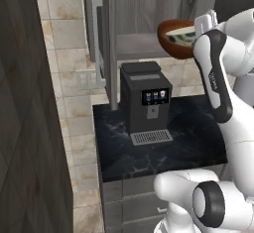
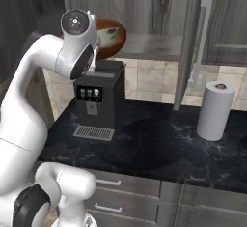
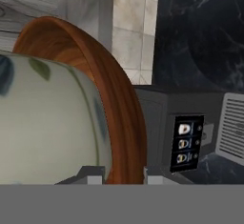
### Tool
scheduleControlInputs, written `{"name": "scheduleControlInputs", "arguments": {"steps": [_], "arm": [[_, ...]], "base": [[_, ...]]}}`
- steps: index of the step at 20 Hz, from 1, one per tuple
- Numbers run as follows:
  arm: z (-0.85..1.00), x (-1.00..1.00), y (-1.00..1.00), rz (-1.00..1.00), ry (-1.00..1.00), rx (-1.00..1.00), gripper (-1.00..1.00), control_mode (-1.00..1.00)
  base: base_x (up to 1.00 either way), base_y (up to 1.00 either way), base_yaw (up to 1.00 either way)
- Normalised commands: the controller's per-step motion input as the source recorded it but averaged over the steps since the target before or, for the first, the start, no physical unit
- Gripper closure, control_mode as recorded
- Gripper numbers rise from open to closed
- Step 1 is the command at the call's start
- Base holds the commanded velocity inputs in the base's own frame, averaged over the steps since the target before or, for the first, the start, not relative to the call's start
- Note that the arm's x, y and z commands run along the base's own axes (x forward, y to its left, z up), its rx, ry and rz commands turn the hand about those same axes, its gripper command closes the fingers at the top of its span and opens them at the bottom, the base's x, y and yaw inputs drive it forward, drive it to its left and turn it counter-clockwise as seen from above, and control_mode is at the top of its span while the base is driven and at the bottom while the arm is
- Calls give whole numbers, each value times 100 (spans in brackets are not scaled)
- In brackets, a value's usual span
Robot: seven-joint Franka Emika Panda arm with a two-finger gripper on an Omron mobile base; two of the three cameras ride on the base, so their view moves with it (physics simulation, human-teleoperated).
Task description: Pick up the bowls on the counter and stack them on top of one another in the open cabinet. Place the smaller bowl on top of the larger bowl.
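Overhead, grey open cabinet (image 2: 144, 45) hangs above black marbled counter (image 2: 159, 148).

You can see the gripper fingertips; the larger bowl's rim is between them. The arm (image 1: 218, 68) hides the bowl's right part, and the paper towel roll (image 2: 215, 110) shows no label.

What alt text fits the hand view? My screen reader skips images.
The end effector grips the rim of the larger bowl, seen edge-on with the smaller bowl nested inside. Beyond stand a coffee machine and the counter.
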Motion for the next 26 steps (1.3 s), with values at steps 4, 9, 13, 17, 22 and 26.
{"name": "scheduleControlInputs", "arguments": {"steps": [4,9,13,17,22,26], "arm": [[2,24,0,-1,3,0,100,-100],[0,28,0,-1,0,0,100,-100],[0,31,0,-1,0,0,100,-100],[-1,30,0,-1,0,1,100,-100],[0,30,0,-1,0,2,100,-100],[0,28,0,-1,0,2,100,-100]], "base": [[0,0,0],[0,0,0],[0,0,0],[0,0,0],[0,0,0],[0,0,0]]}}
